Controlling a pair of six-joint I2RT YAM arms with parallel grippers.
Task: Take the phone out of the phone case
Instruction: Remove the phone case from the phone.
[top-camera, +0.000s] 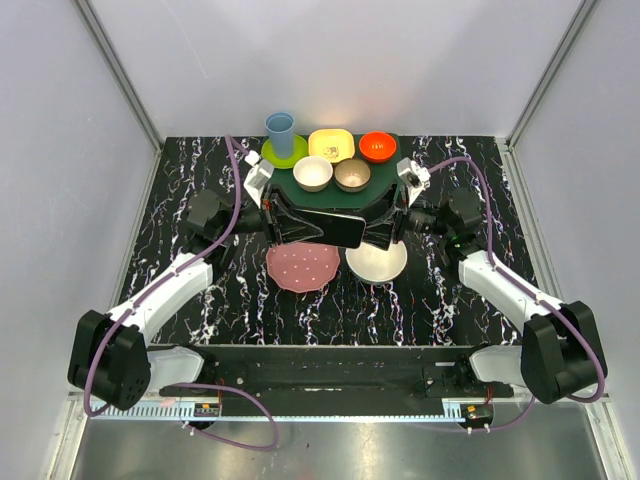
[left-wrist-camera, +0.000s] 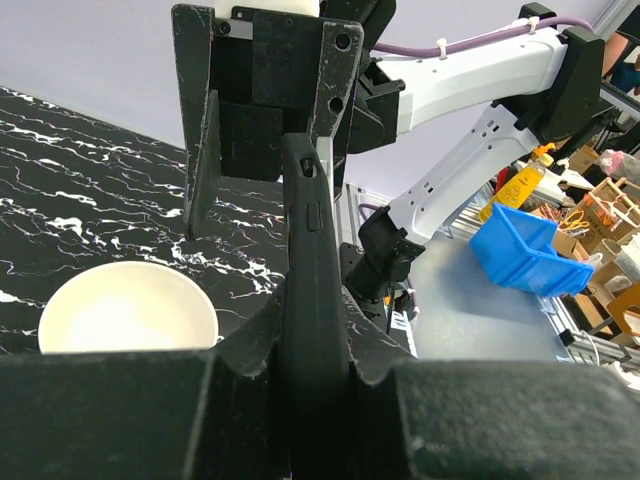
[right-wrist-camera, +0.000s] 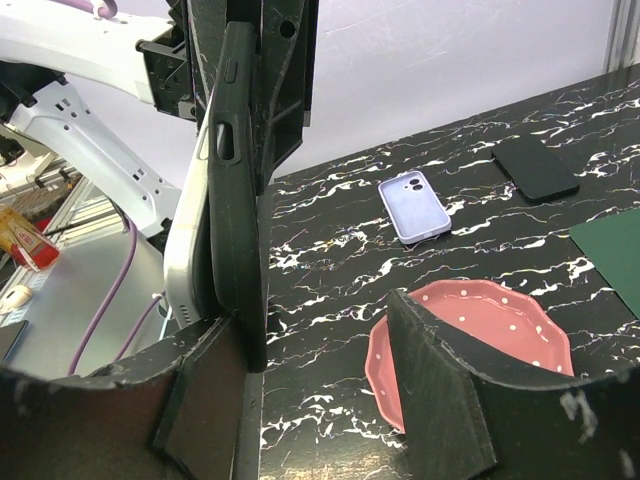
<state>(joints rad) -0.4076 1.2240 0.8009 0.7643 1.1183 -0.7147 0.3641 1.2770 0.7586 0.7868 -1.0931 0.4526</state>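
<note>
My left gripper (top-camera: 290, 222) is shut on a black phone case (top-camera: 335, 229), held on edge above the table's middle. In the left wrist view the jaws (left-wrist-camera: 318, 370) clamp the case's black edge (left-wrist-camera: 312, 260). My right gripper (top-camera: 385, 230) is at the other end, open. In the right wrist view (right-wrist-camera: 315, 320) its left finger rests against the case (right-wrist-camera: 238, 200) and its right finger stands well apart. The phone (right-wrist-camera: 185, 250) shows as a silver-edged slab bulging out of the case on the left. A pale lavender case (right-wrist-camera: 413, 207) lies flat on the table beyond.
A pink plate (top-camera: 302, 266) and a white bowl (top-camera: 376, 262) sit just below the held phone. A green mat (top-camera: 330, 195) with two bowls, a blue cup (top-camera: 280, 132), a yellow dish (top-camera: 331, 145) and a red bowl (top-camera: 377, 146) stand behind. A flat black slab (right-wrist-camera: 535, 167) lies near the lavender case.
</note>
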